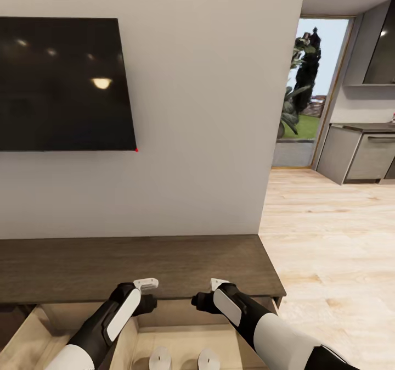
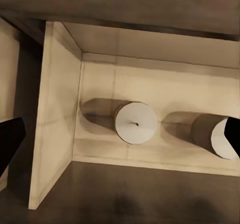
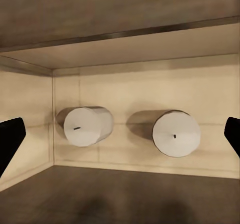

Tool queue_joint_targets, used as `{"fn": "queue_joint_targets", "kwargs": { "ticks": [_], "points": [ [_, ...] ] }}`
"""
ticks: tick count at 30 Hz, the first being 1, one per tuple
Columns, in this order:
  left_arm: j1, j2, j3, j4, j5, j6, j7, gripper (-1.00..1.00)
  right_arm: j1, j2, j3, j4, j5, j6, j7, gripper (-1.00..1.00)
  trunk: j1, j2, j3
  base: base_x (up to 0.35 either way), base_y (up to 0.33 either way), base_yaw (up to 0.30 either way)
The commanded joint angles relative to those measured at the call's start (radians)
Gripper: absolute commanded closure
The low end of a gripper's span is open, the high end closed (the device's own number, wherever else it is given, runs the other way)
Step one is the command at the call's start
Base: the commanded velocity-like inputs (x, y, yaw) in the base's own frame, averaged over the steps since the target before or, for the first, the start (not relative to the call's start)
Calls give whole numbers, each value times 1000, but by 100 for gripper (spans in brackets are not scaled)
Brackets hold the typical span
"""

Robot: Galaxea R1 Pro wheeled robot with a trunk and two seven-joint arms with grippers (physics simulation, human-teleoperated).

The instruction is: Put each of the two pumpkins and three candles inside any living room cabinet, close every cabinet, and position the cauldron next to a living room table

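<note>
Showing both grippers, left (image 1: 147, 292) and right (image 1: 206, 292), empty with fingers apart above the cabinet's (image 1: 137, 260) open drawer (image 2: 60, 109); two candles (image 1: 160, 358) (image 1: 208, 359) stand upright side by side inside, directly beneath, roughly equidistant from either arm.

No legible text or labels

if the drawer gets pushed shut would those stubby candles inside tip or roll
Probably not tip: both short white candles stand upright on flat bases, wide for their height. The light beige drawer floor looks smooth, so a hard shove might slide them. If toppled, their round sides would likely roll.
</note>
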Motion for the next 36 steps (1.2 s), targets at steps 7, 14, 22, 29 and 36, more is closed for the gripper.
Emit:
{"fn": "queue_joint_targets", "kwargs": {
  "ticks": [7, 14, 22, 29, 36],
  "points": [
    [-1, 1, 0, -1, 8, 1, 8, -100, -1, -1, 7, -2, -10, 0, -8, -100, -12, 20, 8, 0, 0, 0],
    [-1, 0, 1, -1, 10, 1, 8, -100, -1, 0, 7, -2, -10, 0, -8, -100, -38, 69, 30, 0, 0, 0],
    [-1, 1, 1, -1, 10, 1, 7, -100, -1, -1, 7, -2, -10, -1, -8, -100, -69, 125, 55, 0, 0, 0],
    [-1, 1, 1, -1, 9, 1, 7, -100, -1, -1, 6, -2, -10, -1, -8, -100, -96, 174, 77, 0, 0, 0],
    [-1, 0, 1, -1, 10, 1, 7, -100, -1, 0, 6, -2, -10, -1, -8, -100, -123, 223, 99, 0, 0, 0]
  ]
}}
